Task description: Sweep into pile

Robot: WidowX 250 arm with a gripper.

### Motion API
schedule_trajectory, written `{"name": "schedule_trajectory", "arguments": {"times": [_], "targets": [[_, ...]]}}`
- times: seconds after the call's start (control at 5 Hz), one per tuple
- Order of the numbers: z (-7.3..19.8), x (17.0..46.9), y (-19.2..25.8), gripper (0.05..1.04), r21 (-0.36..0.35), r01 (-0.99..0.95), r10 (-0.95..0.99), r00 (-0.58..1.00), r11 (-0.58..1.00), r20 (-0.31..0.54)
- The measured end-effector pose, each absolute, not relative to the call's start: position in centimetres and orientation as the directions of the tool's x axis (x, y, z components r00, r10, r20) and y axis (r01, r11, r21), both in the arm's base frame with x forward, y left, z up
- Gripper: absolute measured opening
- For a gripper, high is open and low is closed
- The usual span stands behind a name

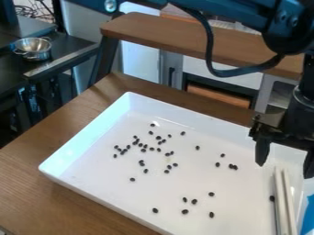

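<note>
My gripper (285,164) hangs over the right side of the white tray (86,193), its two fingers apart with nothing visible between them. Small dark beans (142,146) are scattered across the tray floor, thickest left of its middle. A looser few (194,201) lie toward the front, and some others are spread toward the gripper. Below the gripper, a long, pale, stick-like tool (283,202) lies along the tray's right side, with one bean (271,198) close to its left edge.
Raised white walls surround the tray on a brown wooden table (36,156). A blue object (309,215) sits at the lower right edge. Behind are a wooden shelf (178,39) and, at the upper left, a metal bowl (34,48) on a dark counter.
</note>
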State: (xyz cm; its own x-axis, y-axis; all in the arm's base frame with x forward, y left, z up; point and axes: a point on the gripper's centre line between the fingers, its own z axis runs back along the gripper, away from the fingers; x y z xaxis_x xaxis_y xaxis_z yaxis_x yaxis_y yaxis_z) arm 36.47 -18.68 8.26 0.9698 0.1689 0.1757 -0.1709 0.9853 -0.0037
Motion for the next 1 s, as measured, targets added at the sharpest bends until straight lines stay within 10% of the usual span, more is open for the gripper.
{"name": "schedule_trajectory", "arguments": {"times": [1.0], "targets": [[2.4,38.4,-20.0,0.999,-0.054,-0.342,0.346,0.922,0.938,0.172]]}}
